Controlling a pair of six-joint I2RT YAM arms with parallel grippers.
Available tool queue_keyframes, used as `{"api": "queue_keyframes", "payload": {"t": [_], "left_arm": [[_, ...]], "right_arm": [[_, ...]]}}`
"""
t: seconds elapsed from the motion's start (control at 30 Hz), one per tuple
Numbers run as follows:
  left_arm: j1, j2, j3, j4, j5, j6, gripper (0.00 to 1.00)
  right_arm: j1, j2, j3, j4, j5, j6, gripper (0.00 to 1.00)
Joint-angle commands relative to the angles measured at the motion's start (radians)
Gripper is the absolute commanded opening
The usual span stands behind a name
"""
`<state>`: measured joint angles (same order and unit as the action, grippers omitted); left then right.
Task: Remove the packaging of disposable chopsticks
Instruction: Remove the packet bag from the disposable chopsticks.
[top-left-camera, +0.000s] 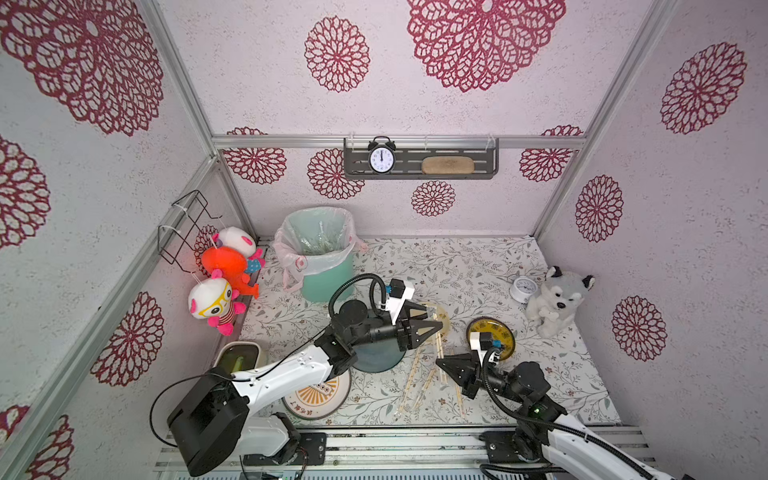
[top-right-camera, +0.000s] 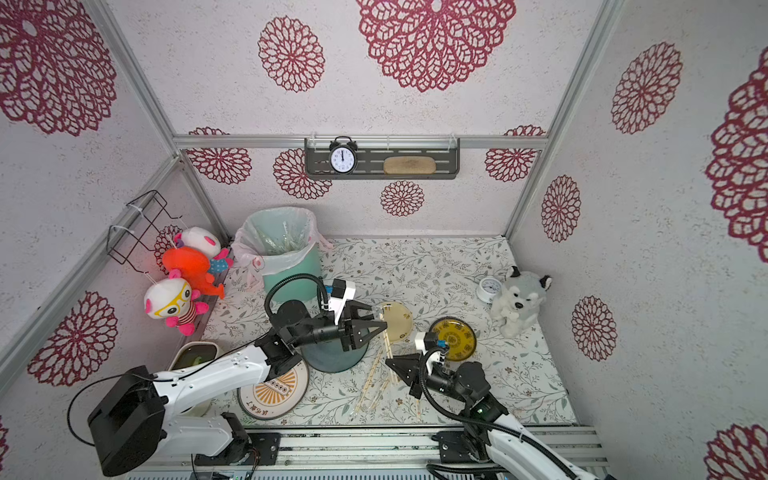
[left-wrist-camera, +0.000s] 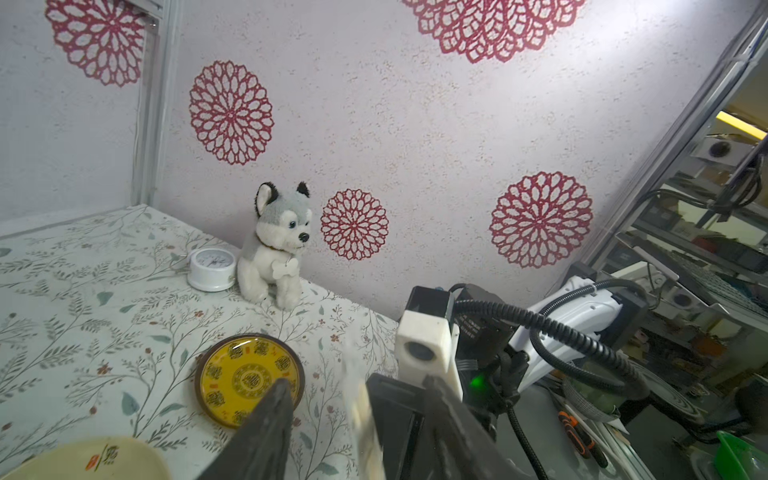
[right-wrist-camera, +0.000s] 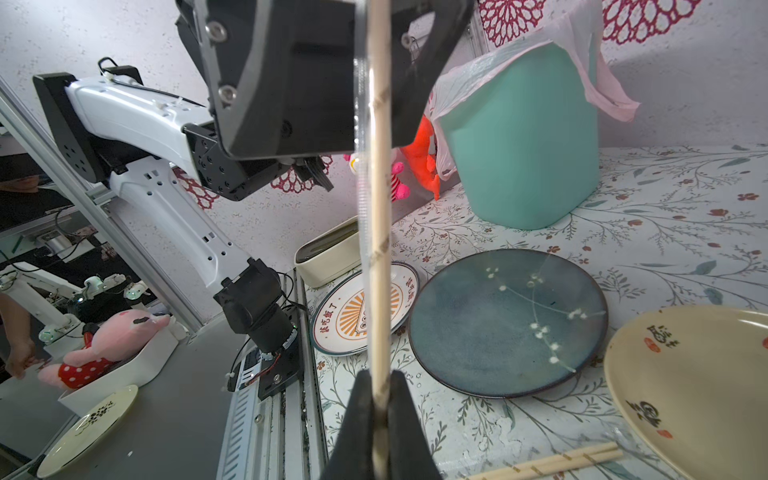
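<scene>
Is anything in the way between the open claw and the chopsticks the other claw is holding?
Nothing visible is. The right gripper pinches the chopsticks inside their clear sleeve, and the left gripper has its jaws open on either side of their far end.

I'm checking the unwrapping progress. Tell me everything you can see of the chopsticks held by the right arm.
The chopsticks are pale tan wood with faint spiral marks, straight and unbroken. The right gripper is shut on one end; the other end sits between the parted jaws of the left gripper. A clear plastic sleeve runs alongside them, not yet off.
</scene>
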<state>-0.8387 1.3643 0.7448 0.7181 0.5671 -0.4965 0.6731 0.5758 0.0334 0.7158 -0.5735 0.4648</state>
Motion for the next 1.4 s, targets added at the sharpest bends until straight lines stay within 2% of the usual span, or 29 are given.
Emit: {"api": "queue_keyframes", "payload": {"t": [0.0, 0.07, 0.17, 0.2, 0.23, 0.3, 0.37, 0.43, 0.47, 0.53, 0.67, 0.73, 1.0, 1.13, 1.23, 1.33, 1.37], "left_arm": [[-0.042, 0.04, 0.039, -0.008, 0.029, 0.044, 0.31], [-0.055, 0.054, 0.047, -0.028, 0.018, 0.053, 0.23], [-0.058, 0.067, 0.021, 0.039, 0.005, 0.018, 0.11], [-0.057, 0.067, 0.015, 0.048, 0.001, 0.012, 0.04], [-0.057, 0.067, 0.013, 0.049, 0.002, 0.009, 0.0], [-0.056, 0.059, 0.009, 0.045, -0.018, 0.01, 0.0], [-0.054, 0.038, 0.016, -0.003, -0.027, 0.024, 0.0], [-0.051, 0.015, 0.018, -0.04, -0.037, 0.038, 0.0], [-0.051, 0.005, 0.018, -0.055, -0.041, 0.043, 0.0], [-0.05, -0.016, 0.024, -0.103, -0.043, 0.065, 0.0], [-0.042, -0.038, 0.016, -0.131, -0.056, 0.076, 0.0], [-0.042, -0.042, 0.009, -0.12, -0.056, 0.07, 0.0], [-0.042, -0.011, 0.021, -0.075, -0.016, 0.042, 0.0], [-0.042, -0.019, 0.018, -0.086, -0.024, 0.049, 0.0], [-0.042, -0.022, 0.013, -0.087, -0.022, 0.05, 0.0], [-0.039, -0.03, 0.005, -0.091, -0.033, 0.06, 0.0], [-0.036, -0.034, 0.003, -0.094, -0.034, 0.064, 0.03]], "right_arm": [[0.009, 0.015, 0.003, 0.075, -0.018, -0.019, 0.0], [0.01, 0.021, 0.005, 0.079, -0.019, -0.02, 0.0], [0.013, 0.024, 0.003, 0.083, -0.012, -0.024, 0.0], [0.014, 0.025, 0.0, 0.087, -0.008, -0.023, 0.0], [0.013, 0.026, -0.001, 0.087, -0.004, -0.024, 0.0], [0.016, 0.03, -0.001, 0.083, 0.005, -0.024, 0.0], [0.017, 0.033, 0.001, 0.074, 0.006, -0.026, 0.26], [0.017, 0.032, 0.004, 0.057, 0.007, -0.029, 0.41], [0.017, 0.03, 0.005, 0.044, 0.01, -0.033, 0.47], [0.017, 0.022, 0.005, 0.027, 0.022, -0.04, 0.5], [0.017, 0.012, 0.0, 0.014, 0.041, -0.049, 0.42], [0.018, 0.022, 0.005, 0.011, 0.043, -0.055, 0.34], [0.027, 0.146, 0.04, 0.084, -0.024, -0.046, 0.25], [0.033, 0.179, 0.036, 0.109, -0.029, -0.047, 0.15], [0.035, 0.18, 0.03, 0.116, -0.019, -0.051, 0.01], [0.039, 0.166, 0.023, 0.116, -0.013, -0.052, 0.0], [0.038, 0.159, 0.022, 0.109, -0.008, -0.054, 0.0]]}}
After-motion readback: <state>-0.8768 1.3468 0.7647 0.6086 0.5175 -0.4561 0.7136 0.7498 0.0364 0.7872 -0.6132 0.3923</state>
